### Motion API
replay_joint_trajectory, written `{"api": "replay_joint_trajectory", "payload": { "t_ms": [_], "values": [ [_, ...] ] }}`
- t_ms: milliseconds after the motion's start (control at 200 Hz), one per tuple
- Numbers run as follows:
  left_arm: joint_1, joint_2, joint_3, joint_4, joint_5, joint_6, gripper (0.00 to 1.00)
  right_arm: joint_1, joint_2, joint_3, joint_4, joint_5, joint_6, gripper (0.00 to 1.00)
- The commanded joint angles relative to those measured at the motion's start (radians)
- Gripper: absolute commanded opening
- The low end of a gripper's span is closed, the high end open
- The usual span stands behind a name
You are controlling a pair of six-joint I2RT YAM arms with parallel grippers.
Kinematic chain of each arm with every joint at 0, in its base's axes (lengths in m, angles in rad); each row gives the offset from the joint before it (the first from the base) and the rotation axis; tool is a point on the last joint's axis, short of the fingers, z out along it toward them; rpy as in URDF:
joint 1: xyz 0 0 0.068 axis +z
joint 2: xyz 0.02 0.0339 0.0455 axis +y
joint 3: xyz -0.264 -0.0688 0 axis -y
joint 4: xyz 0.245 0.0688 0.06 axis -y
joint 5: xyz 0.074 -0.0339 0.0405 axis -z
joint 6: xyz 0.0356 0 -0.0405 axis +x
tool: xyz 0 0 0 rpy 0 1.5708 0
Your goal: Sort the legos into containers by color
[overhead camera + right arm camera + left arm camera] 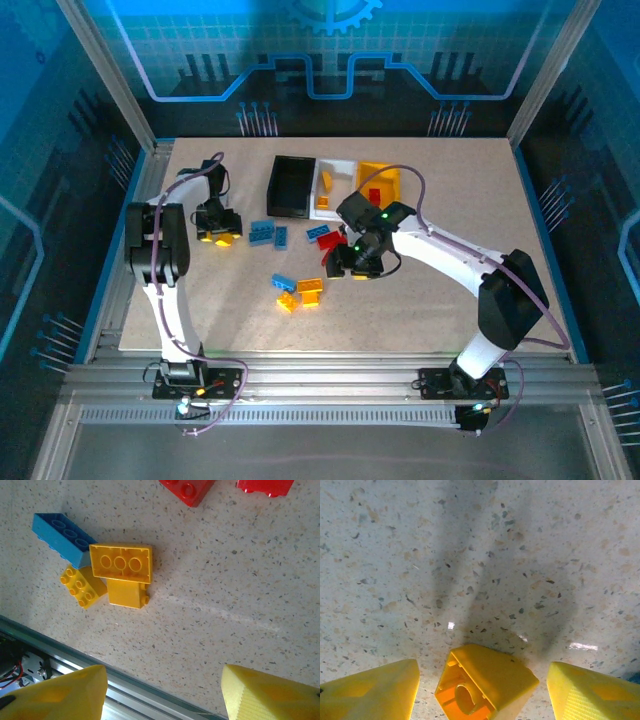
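The bench (450,180) is pale and speckled and sits inside a blue-lit enclosure. A metal rail (75,662) runs along its near edge.

Left jaws: I find them released. They straddle one yellow brick (485,682), whose hollow underside faces the wrist camera. Bare bench shows on both sides between the brick and the yellow fingers (370,692), so there is no contact.

Right jaws: I find them released, with nothing between them. They hang above the middle of the bench.
- Ahead of them and to the left is a tight cluster. A blue brick (62,537) touches an upturned yellow plate (121,562), with a studded yellow piece (82,586) and a yellow block (127,594) against it.
- Farther ahead, two red bricks (189,490) are cut off by the top of the wrist view.

From overhead, several blue pieces (262,232) lie between the two sets of jaws.

Three bins stand side by side beyond the right jaws.
- The black bin (290,186): I cannot tell its contents.
- The white bin (340,166) holds yellow pieces.
- The yellow bin (390,178) holds a red piece.
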Motion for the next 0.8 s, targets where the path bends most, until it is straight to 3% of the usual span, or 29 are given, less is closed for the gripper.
{"api": "replay_joint_trajectory", "payload": {
  "t_ms": [0, 450, 795],
  "values": [
    [0.008, 0.022, 0.017, -0.005, 0.028, 0.007, 0.67, 0.017, 0.016, 0.026, -0.023, -0.003, 0.0, 0.63],
    [0.008, 0.002, -0.032, -0.002, 0.06, -0.006, 0.54, 0.017, 0.034, 0.038, -0.02, -0.012, -0.017, 0.63],
    [0.008, -0.081, -0.08, -0.009, 0.119, -0.04, 0.52, 0.017, 0.036, 0.038, -0.009, -0.014, -0.025, 0.63]
  ]
}}
